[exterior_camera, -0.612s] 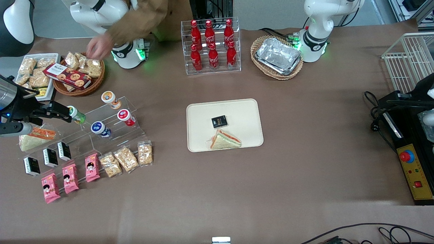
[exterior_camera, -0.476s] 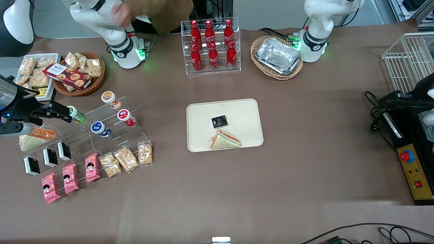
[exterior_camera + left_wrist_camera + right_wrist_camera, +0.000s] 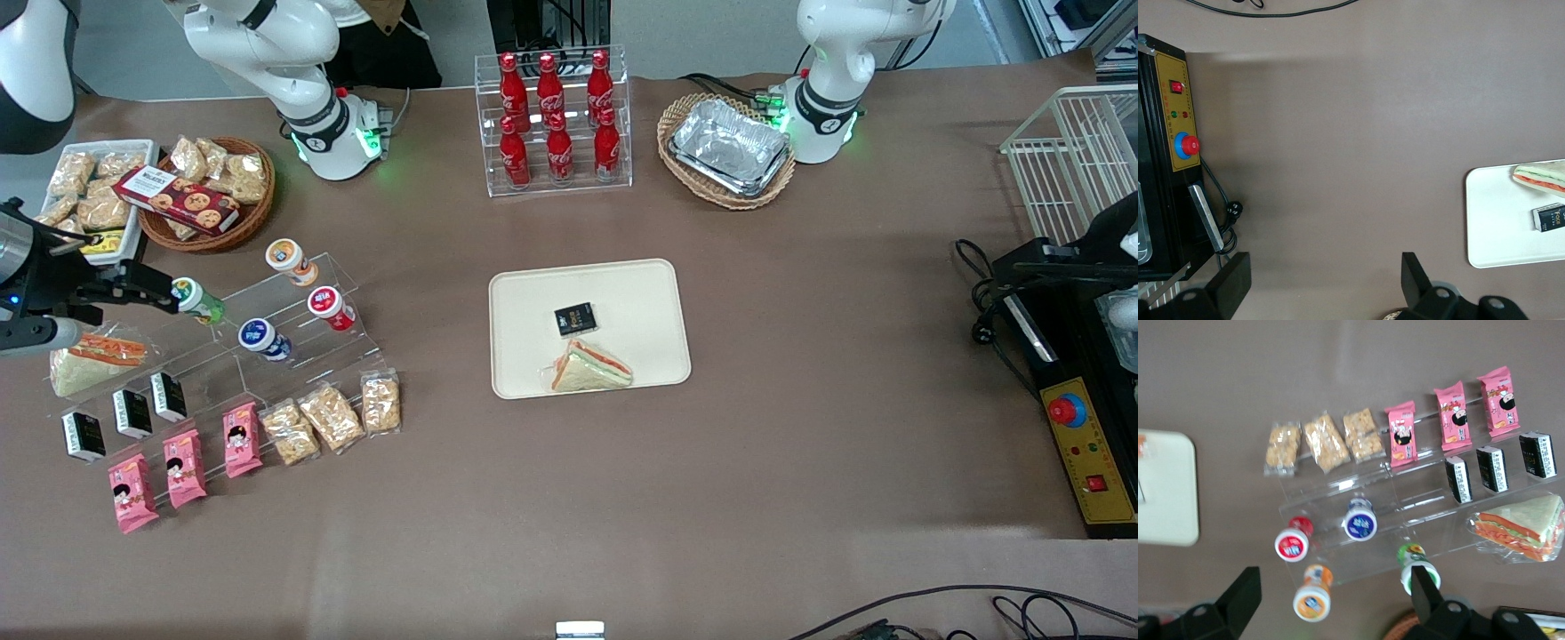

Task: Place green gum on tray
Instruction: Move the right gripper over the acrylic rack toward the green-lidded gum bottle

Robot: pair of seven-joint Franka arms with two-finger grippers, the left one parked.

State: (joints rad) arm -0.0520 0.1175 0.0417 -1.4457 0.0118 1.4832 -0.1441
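Pink packets (image 3: 182,466): nearest the front camera, in a row at the foot of the clear tiered stand (image 3: 267,329), toward the working arm's end of the worktop (image 3: 800,462).
Tray (image 3: 524,293): mid-worktop, well apart from the stand; it carries a wrapped sandwich (image 3: 589,366) and, just farther from the camera, a small black packet (image 3: 575,319).
Blue bottle (image 3: 260,337): on a middle step of the stand.
Red bottle (image 3: 330,307): beside the blue one, slightly farther from the camera.
Green gum (image 3: 197,298): tilted on the stand, not on the tray; its white lid faces the gripper.
Gripper (image 3: 147,286): high above the stand and the green gum, fingers spread wide; in the right wrist view one finger (image 3: 1423,587) lies over the gum's lid (image 3: 1416,574) and the other (image 3: 1243,590) is well off to the side, so nothing is clamped.
Orange bottle (image 3: 289,260): on the top step.
Wicker basket (image 3: 209,191): farther still, holding snacks and a biscuit box.
Cola rack (image 3: 553,120): farthest from the camera.
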